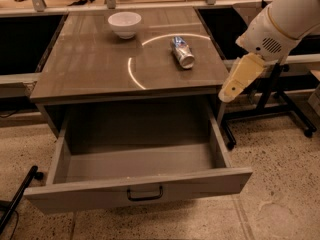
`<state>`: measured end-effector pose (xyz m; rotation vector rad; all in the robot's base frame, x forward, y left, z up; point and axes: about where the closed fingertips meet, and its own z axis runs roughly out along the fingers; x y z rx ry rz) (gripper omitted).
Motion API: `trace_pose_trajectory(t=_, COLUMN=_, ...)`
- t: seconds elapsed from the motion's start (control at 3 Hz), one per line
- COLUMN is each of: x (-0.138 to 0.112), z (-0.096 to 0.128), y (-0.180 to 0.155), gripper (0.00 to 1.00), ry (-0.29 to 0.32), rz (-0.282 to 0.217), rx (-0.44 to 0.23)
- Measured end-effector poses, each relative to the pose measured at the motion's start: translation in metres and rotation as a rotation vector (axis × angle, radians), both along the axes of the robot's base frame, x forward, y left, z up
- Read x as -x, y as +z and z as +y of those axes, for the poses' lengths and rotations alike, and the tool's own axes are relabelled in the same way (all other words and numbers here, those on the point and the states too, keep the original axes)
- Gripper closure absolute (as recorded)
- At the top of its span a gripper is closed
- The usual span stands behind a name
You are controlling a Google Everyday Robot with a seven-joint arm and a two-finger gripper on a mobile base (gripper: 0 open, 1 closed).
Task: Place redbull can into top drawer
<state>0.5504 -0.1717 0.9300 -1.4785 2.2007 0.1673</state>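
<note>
The redbull can (182, 51) lies on its side on the cabinet top, right of centre, silver end toward me. The top drawer (75, 196) is pulled wide open below the top, with nothing visible inside; its dark bail handle (145, 194) is at the front centre. My gripper (239, 78) hangs off the white arm just past the cabinet's right edge, above floor level, to the right of and below the can. It touches nothing and holds nothing that I can see.
A white bowl (125, 23) stands at the back of the cabinet top (90, 69). A bright ring of light lies on the top beside the can. A black wheeled stand (280, 104) is right of the cabinet. A black leg (17, 199) is at bottom left.
</note>
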Motion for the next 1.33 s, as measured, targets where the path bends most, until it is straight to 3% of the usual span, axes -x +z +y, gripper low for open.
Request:
trace_pose_trajectory(t=0.67, x=-0.004, z=0.002, y=0.000, gripper=0.00, ry=-0.014, rz=-0.004, rx=-0.024)
trace_pose_trajectory(t=1.0, x=-0.032, z=0.014, y=-0.002, gripper=0.00, ry=-0.045, rz=-0.001, rx=-0.093)
trace_pose_trajectory(t=1.33, x=-0.071, z=0.032, y=-0.003, gripper=0.00, ry=-0.115, rz=0.029, rx=-0.141)
